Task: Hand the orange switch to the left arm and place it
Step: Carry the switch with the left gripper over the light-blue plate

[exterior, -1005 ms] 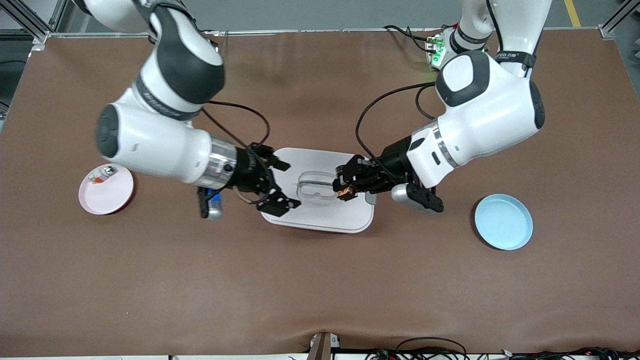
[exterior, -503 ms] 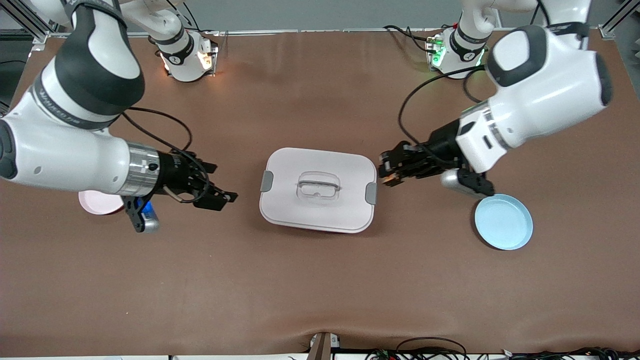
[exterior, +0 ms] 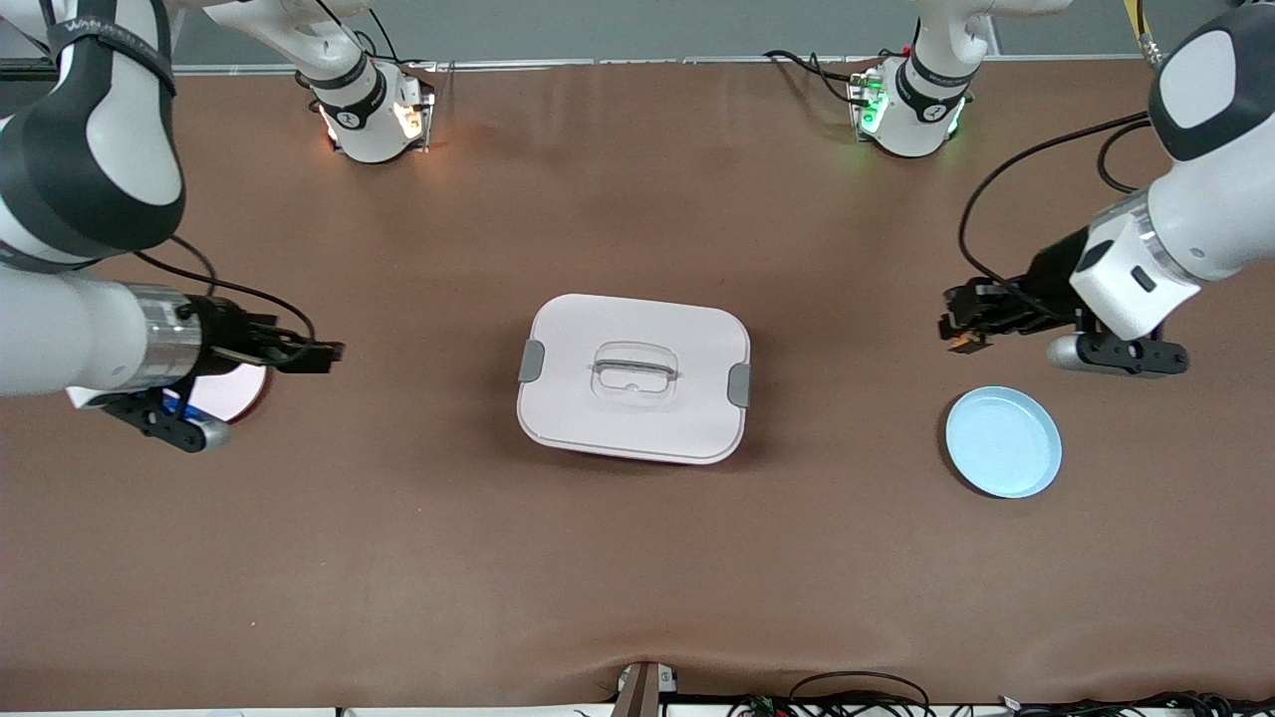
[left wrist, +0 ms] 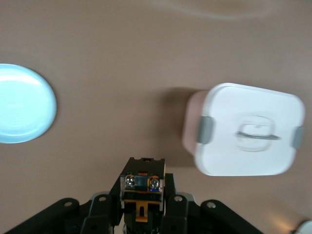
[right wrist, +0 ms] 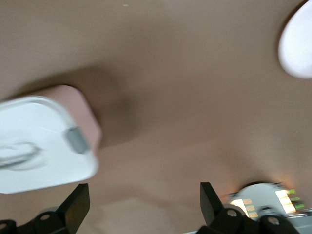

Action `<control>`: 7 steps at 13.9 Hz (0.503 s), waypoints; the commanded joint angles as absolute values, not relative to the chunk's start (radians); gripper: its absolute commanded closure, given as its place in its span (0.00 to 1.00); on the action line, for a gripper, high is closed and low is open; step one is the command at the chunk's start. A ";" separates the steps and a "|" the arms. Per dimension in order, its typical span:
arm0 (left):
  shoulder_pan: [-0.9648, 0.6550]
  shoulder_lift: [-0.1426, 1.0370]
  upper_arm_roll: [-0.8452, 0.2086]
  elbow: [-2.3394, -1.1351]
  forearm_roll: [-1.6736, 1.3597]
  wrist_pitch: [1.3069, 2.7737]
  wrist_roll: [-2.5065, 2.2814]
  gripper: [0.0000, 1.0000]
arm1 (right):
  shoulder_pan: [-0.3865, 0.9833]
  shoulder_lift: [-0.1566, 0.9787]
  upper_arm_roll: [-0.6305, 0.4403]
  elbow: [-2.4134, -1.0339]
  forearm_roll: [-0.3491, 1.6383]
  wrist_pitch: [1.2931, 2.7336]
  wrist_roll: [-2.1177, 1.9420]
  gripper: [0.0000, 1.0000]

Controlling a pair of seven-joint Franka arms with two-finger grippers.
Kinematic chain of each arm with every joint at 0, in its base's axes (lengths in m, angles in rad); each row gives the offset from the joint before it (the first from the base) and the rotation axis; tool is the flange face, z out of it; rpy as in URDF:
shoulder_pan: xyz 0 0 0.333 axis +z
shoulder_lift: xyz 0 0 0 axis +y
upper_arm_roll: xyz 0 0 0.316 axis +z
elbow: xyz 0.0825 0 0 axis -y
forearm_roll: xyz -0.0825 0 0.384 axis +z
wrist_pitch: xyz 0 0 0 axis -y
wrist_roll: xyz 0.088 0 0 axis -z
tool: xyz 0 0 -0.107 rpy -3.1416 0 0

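Two arms reach in from the table's (exterior: 637, 558) ends in the front view, with the box (exterior: 634, 378) sitting closed at the middle of the brown surface between them. The left gripper (exterior: 962, 327) hangs over bare table toward the left arm's end, clenched on the orange switch (exterior: 963, 344), whose orange end shows at the fingertips. The blue plate (exterior: 1003, 441) lies near that end, nearer the front camera than the spot under the gripper, and holds nothing. The right gripper (exterior: 317, 351) is over the table toward the right arm's end, its fingers spread and holding nothing. A pink plate (exterior: 237, 390) lies partly hidden under that arm's wrist.

In the left wrist view, the left gripper (left wrist: 143, 214) grips the orange switch (left wrist: 142, 187) between its fingers, over bare table. The blue plate (left wrist: 22, 110) and the box (left wrist: 248, 136) lie well apart, with the lid's grey clasps and recessed handle showing.

In the right wrist view, the right gripper (right wrist: 144, 204) has its two fingers (right wrist: 75, 204) wide apart with only table between them. The box (right wrist: 41, 144) and the edge of the pink plate (right wrist: 297, 46) show at that picture's borders.
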State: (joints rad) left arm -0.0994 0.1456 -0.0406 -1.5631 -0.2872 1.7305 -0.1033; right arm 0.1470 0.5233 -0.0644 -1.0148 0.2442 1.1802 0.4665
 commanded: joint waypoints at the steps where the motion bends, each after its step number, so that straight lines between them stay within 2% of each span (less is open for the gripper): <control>1: -0.086 0.129 -0.048 -1.582 -0.157 1.726 -0.094 1.00 | 0.082 0.497 -0.051 -1.023 0.169 1.140 0.292 0.00; 7: -0.061 0.192 -0.046 -1.586 0.004 1.735 -0.094 1.00 | 0.023 0.492 -0.052 -1.022 0.063 1.126 0.004 0.00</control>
State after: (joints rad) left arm -0.0684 0.1735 -0.0403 -1.5886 -0.0408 1.7306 -0.1018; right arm 0.0347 0.5092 -0.0659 -1.0147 0.1050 1.1313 0.0810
